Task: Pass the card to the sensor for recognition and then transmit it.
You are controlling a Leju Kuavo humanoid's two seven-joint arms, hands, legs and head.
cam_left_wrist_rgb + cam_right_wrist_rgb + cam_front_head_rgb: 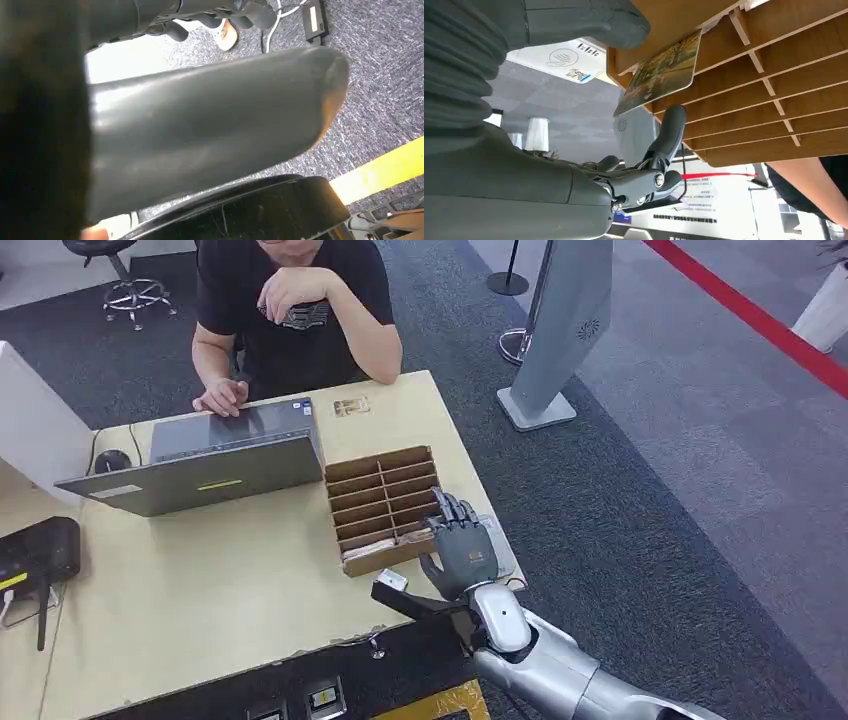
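Right hand (pixel 459 548) beside wooden rack (pixel 382 506)

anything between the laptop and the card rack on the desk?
Nothing. In the head view the laptop and the card rack sit side by side with only a sliver of bare desk between them.

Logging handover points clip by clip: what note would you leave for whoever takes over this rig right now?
Left hand: low over the carpet, grip unclear.
Right hand: at the slotted brown wooden card box, thumb and a finger apart on either side of the picture-printed card, which sticks out of a slot.
White flat sensor pad: beside the box.
Done: reach.
Left: grip card, present to sensor, pass it on.
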